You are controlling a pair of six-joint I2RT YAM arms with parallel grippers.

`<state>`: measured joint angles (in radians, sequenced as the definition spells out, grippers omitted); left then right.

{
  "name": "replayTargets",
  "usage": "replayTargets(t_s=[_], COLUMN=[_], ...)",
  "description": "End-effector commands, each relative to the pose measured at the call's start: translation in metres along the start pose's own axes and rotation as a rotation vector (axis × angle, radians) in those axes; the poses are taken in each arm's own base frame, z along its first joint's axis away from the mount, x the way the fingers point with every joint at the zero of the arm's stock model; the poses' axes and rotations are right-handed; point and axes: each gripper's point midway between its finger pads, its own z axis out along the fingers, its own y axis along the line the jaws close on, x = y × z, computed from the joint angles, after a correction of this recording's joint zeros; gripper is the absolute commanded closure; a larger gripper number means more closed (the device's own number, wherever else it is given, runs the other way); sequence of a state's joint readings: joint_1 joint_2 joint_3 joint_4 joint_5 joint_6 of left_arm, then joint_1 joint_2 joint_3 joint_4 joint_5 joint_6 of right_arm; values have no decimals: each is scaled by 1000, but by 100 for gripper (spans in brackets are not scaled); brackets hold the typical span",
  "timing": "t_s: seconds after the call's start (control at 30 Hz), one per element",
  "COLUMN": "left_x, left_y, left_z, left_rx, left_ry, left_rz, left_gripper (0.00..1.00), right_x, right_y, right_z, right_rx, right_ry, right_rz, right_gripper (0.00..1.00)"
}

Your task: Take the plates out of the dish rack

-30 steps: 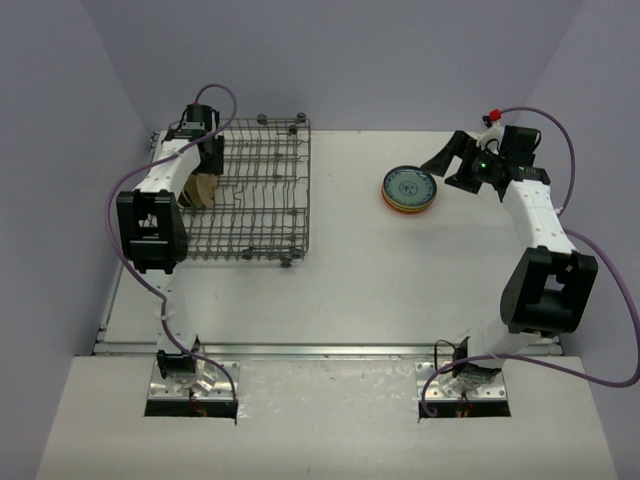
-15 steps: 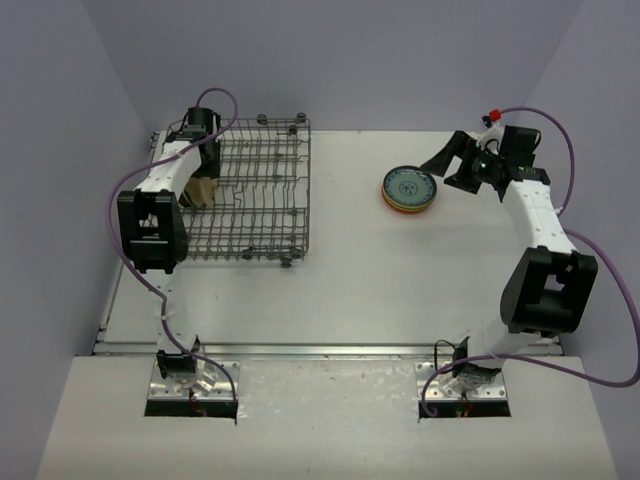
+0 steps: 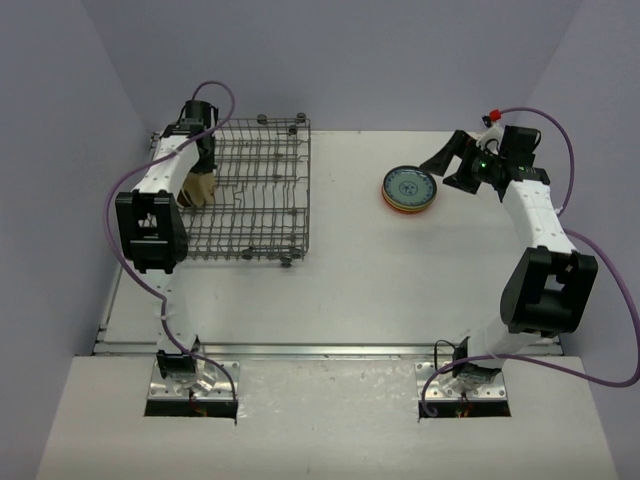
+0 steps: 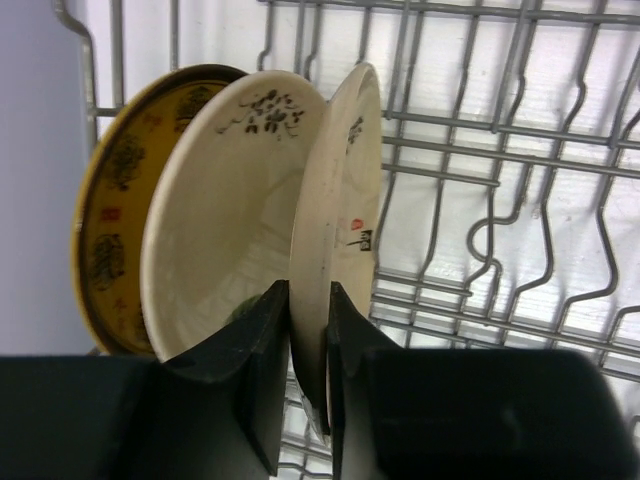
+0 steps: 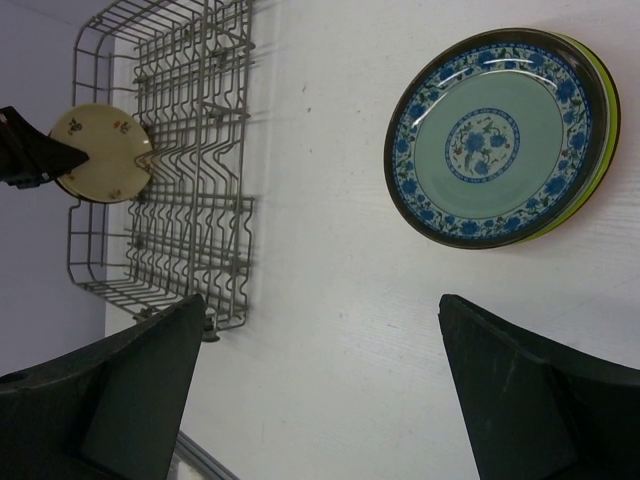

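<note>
Three plates stand on edge in the left end of the grey wire dish rack point(image 3: 262, 190). The left wrist view shows a yellow-brown patterned plate point(image 4: 108, 215), a beige one point(image 4: 225, 220) and a beige-backed one point(image 4: 335, 225). My left gripper point(image 4: 310, 330) is shut on the rim of that last plate, one finger on each face. A teal-patterned plate point(image 5: 495, 135) tops a stack with a lime green rim point(image 5: 603, 120) on the table. My right gripper point(image 5: 322, 300) hangs open next to that stack, holding nothing.
The rack's upright tines point(image 4: 500, 180) fill the space right of the held plate. The rack's small wheels point(image 3: 286, 262) rest on the white table point(image 3: 380, 280). Grey walls stand close on the left and right sides.
My left gripper's jaws have closed onto the plate's rim, and the left arm has shifted slightly toward the back. The right arm has not moved.
</note>
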<state>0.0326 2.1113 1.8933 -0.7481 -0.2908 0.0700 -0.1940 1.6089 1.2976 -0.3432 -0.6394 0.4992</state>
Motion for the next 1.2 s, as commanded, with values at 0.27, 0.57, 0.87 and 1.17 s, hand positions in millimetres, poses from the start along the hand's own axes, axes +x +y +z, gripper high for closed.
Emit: replayTargets(t_s=[0.27,0.57,0.87,1.17], left_x=[-60,-91,-75,6], left_y=[28,8,-83,-190], left_z=[-54,-131,-201,-298], left_rx=[-67,-146,401,1285], left_ry=[-172,-426,-509,-309], left_rz=[-36,126,130,140], left_gripper=[92,94,100,100], right_x=[-16,-15,-7,28], right_y=[22,29,70,152], right_z=[-14,-14,-18,-7], right_rx=[-53,-89,-289,-509], right_ry=[-58,-56,-45,27], right_rz=[-44,-40,-96,-279], right_gripper=[1,1,1,21])
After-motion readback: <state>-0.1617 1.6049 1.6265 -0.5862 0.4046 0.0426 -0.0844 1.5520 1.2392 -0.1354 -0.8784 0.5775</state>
